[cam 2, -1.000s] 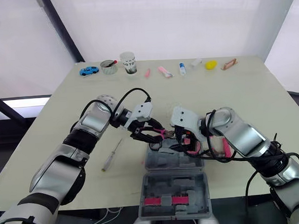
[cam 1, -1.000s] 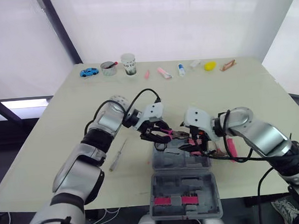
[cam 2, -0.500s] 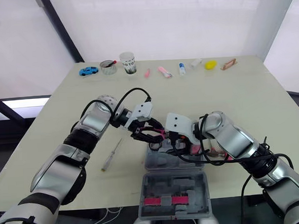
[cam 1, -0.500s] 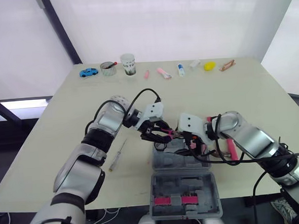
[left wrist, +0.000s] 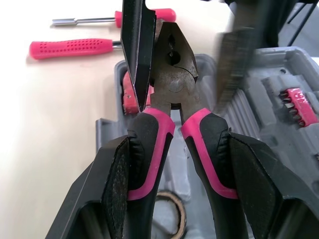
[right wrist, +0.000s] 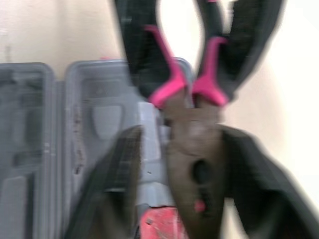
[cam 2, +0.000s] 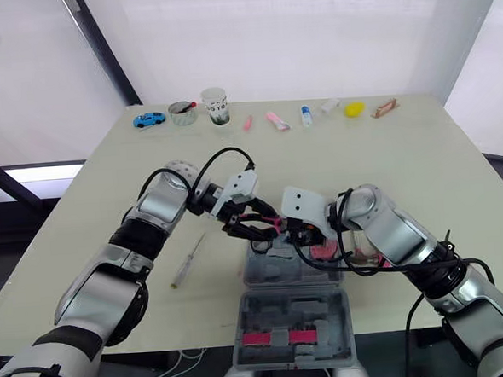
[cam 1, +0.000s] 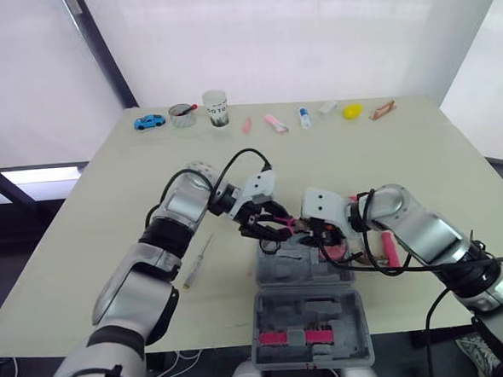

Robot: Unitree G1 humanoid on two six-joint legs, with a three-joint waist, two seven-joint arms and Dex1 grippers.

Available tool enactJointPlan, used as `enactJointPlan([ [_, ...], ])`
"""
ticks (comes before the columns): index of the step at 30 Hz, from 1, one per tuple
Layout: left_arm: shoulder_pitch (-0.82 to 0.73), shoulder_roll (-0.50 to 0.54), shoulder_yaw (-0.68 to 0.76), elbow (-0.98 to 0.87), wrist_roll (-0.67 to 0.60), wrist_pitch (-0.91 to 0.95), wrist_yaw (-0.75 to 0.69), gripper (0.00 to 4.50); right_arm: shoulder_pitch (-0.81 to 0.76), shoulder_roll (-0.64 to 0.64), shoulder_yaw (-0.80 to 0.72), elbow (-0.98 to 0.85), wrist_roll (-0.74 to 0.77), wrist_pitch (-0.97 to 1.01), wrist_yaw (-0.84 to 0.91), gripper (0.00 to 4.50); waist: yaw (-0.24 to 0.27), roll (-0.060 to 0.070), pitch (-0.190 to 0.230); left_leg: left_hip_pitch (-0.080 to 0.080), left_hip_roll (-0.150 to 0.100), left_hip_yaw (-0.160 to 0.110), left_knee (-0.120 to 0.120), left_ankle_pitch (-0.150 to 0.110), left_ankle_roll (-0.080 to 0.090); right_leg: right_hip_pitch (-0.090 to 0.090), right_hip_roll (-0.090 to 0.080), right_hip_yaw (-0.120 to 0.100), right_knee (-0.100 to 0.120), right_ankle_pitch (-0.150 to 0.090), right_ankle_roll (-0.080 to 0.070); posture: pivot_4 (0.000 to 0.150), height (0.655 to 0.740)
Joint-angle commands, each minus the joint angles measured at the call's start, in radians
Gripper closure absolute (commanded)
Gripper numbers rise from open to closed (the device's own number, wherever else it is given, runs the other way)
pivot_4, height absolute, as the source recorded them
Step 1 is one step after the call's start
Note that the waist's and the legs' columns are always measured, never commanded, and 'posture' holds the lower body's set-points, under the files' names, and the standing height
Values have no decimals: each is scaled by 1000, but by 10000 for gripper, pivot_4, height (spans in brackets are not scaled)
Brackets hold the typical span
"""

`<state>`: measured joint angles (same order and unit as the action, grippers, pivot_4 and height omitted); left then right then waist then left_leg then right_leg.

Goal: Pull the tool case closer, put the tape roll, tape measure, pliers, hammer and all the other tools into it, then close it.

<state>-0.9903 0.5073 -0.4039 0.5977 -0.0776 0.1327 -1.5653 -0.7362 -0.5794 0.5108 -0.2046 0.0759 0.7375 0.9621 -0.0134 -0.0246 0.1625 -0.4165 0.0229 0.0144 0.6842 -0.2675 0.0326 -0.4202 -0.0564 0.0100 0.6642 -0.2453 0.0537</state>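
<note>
Over the open grey tool case (cam 1: 270,277), my left gripper (left wrist: 179,139) is shut on the pink-and-black handles of the pliers (left wrist: 172,74). My right gripper (right wrist: 182,134) faces it from the right with the pliers' dark head between its fingers (left wrist: 139,45). One finger lies against the head and the other stands a little off it. In the head view the two grippers (cam 1: 271,226) (cam 1: 316,234) meet above the case's far half. A tape roll (left wrist: 169,224) lies in the case under the pliers.
A slim screwdriver (cam 1: 198,260) lies on the table left of the case, and pink-handled tools (cam 1: 390,250) lie to its right. A blue toy car (cam 1: 149,121), a tin (cam 1: 182,115), a cup (cam 1: 217,108) and small items line the far edge.
My right gripper has stayed close to the pliers' head, and its fingers have narrowed around it. The left gripper has kept still with the pliers.
</note>
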Motion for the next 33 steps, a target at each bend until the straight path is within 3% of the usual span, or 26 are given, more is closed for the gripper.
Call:
enactJointPlan([
  [1,-7,11,27,-48,-15,21,-35,20428,-11,24,-7,-32,15,-12,18,35127,0,0,0,0,0,0,0,0,0,0,0,0,0,0,0,1500,7400],
  [12,23,44,10,-112,-54,56,-49,20428,5,27,-25,-18,8,-8,11,35127,-1,0,0,0,0,0,0,0,0,0,0,0,0,0,0,1500,7400],
  [13,27,49,13,-129,-74,83,-49,12431,9,26,-31,-17,7,-13,6,35127,-1,0,0,0,0,0,0,0,0,0,0,0,0,0,0,1500,7400],
  [17,43,72,11,-182,-115,115,-49,206,39,21,-57,-21,9,-25,-11,35127,0,0,0,0,0,-1,0,0,0,0,0,0,0,0,0,1500,7400],
  [26,146,233,30,-293,-332,60,-49,206,149,-52,-144,-105,41,-33,-12,35127,-2,1,0,1,0,-5,0,0,0,0,0,1,1,0,0,1500,7400],
  [33,310,365,140,-474,-489,104,-49,206,271,-136,-226,-179,75,-85,4,35127,0,1,1,1,0,-5,1,0,0,1,0,1,0,0,0,1500,7400],
])
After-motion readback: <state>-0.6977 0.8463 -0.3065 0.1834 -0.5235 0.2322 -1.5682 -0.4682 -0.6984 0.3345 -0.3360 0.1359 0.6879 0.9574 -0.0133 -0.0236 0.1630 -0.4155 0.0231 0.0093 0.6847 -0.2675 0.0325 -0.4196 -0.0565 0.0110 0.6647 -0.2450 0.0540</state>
